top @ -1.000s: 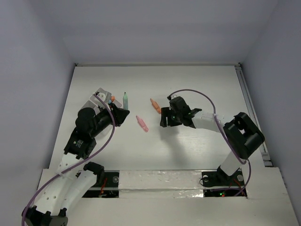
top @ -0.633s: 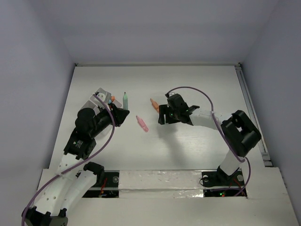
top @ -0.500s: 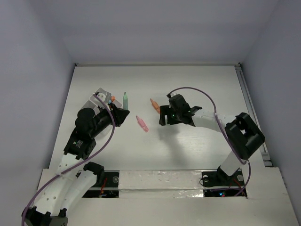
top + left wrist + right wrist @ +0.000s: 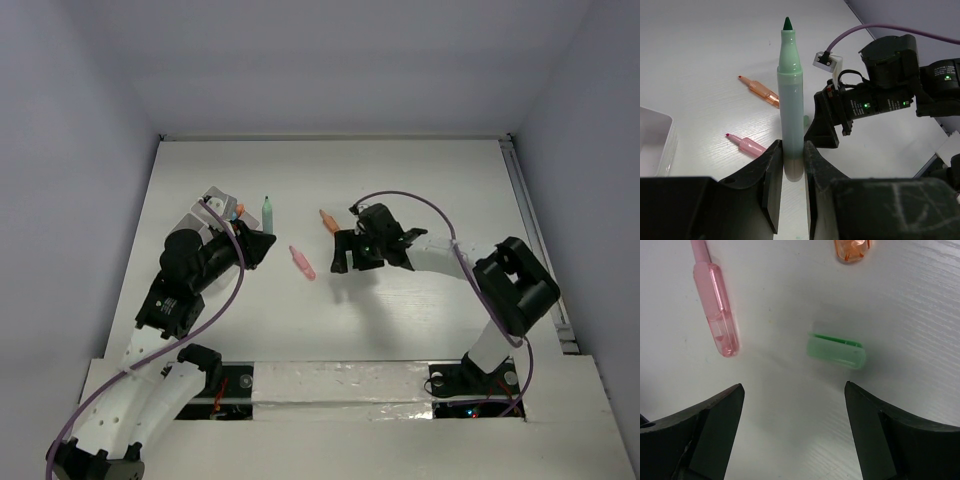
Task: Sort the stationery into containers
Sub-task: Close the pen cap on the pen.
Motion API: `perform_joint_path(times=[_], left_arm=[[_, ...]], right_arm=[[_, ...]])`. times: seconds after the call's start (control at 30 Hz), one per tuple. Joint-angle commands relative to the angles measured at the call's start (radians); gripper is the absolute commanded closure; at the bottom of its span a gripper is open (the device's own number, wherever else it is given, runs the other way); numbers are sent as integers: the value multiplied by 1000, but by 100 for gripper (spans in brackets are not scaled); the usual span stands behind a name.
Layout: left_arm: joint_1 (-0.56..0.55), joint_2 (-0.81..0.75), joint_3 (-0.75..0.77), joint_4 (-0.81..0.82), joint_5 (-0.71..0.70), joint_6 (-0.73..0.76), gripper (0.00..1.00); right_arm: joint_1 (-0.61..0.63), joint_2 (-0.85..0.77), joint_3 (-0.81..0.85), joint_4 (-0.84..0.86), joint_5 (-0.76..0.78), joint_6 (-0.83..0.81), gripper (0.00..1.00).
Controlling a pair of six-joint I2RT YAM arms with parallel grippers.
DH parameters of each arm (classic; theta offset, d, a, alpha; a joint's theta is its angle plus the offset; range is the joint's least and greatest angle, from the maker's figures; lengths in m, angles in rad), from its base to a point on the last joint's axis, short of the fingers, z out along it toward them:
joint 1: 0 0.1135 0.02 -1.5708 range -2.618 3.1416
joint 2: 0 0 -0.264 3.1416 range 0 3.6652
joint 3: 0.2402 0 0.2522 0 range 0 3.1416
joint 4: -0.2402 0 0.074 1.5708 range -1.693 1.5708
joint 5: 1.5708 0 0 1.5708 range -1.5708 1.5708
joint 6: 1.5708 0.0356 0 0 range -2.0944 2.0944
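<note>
Inside grip of left pincer [image 4: 792, 150], green marker [image 4: 790, 90]; right pincer [image 4: 791, 390] wide above green cap [image 4: 836, 351].

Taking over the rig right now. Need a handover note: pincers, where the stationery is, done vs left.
Left pincer: shut on the green marker, which is uncapped with its tip pointing away from the pincer.
Right pincer: open, hovering over the green cap on the table, not touching it.
Pink marker and orange marker: loose on the table, outside the containers at far left.
Done: green marker picked up.
Left: probably grab the cap, recap, then box all three markers.
</note>
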Motion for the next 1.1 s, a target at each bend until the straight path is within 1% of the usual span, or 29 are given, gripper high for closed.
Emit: perform_joint_path(times=[0.0, 0.13, 0.27, 0.47, 0.57, 0.6, 0.67, 0.7, 0.77, 0.8, 0.87, 0.93, 0.97, 1.07], left_arm=[[6, -10, 21, 47, 18, 11, 100], [6, -13, 21, 46, 19, 11, 100], [6, -18, 22, 46, 15, 13, 100], [6, -21, 22, 46, 15, 13, 100], [6, -22, 22, 47, 15, 13, 100], [6, -22, 22, 46, 15, 13, 100], [15, -22, 22, 46, 18, 13, 100], [15, -22, 22, 47, 18, 13, 100], [15, -24, 22, 47, 19, 13, 100], [15, -25, 22, 47, 19, 13, 100], [15, -28, 22, 46, 19, 13, 100], [15, -33, 22, 47, 18, 13, 100], [15, -33, 22, 47, 18, 14, 100], [15, -36, 22, 47, 24, 14, 100]], right_arm=[[-1, 29, 72, 30, 12, 3, 13], [-1, 72, 127, -10, 70, -24, 13], [-1, 91, 153, -30, 96, -53, 14], [-1, 136, 196, -87, 134, -78, 17], [-1, 147, 211, -114, 148, -92, 23], [-1, 151, 225, -134, 151, -95, 27], [-1, 168, 242, -156, 165, -113, 32], [-1, 174, 266, -183, 174, -118, 38], [-1, 193, 290, -209, 200, -139, 49], [-1, 197, 300, -237, 235, -144, 56], [9, 208, 330, -268, 289, -158, 60], [9, 226, 356, -309, 305, -167, 61], [19, 231, 365, -324, 308, -176, 60], [37, 256, 394, -367, 352, -190, 55]])
